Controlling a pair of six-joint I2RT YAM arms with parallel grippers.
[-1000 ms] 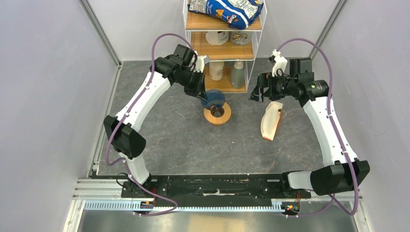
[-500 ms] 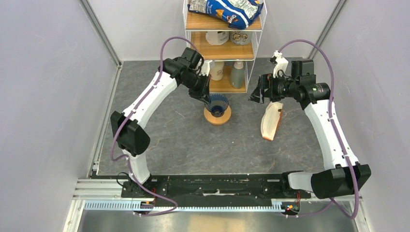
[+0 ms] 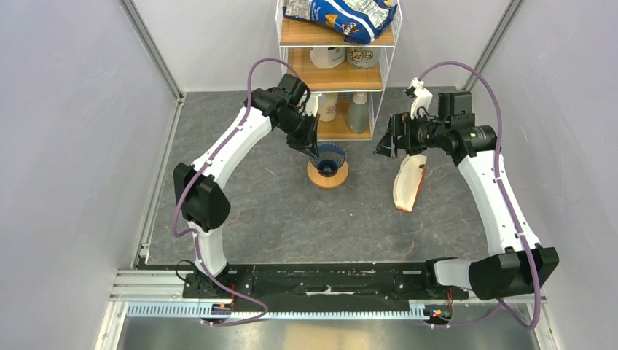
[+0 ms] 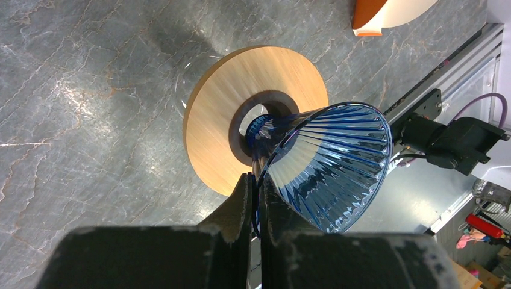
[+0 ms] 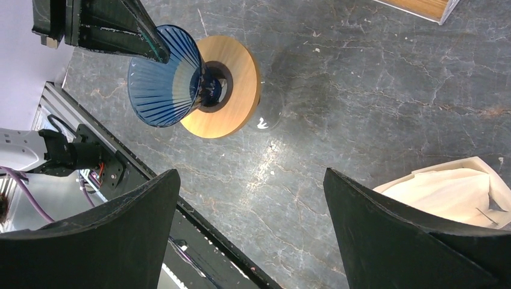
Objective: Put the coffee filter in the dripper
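Plainly early: on the worktop [image 3: 255, 211], the filter bundle [image 3: 408, 182] stands right of centre, no single coffee filter drawn. The dripper [image 3: 328, 154], upper centre on its wooden ring [image 3: 328, 177], sits empty, rim pinched by the left pincer [image 4: 255, 180]. The right pincer [image 5: 252, 174] gapes, holding nothing.

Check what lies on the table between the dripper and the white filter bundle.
Nothing: the right wrist view shows only bare grey tabletop between the dripper and the filter bundle.

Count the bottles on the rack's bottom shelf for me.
2: a white bottle on the left, a grey spray bottle to its right. The left arm may hide others.
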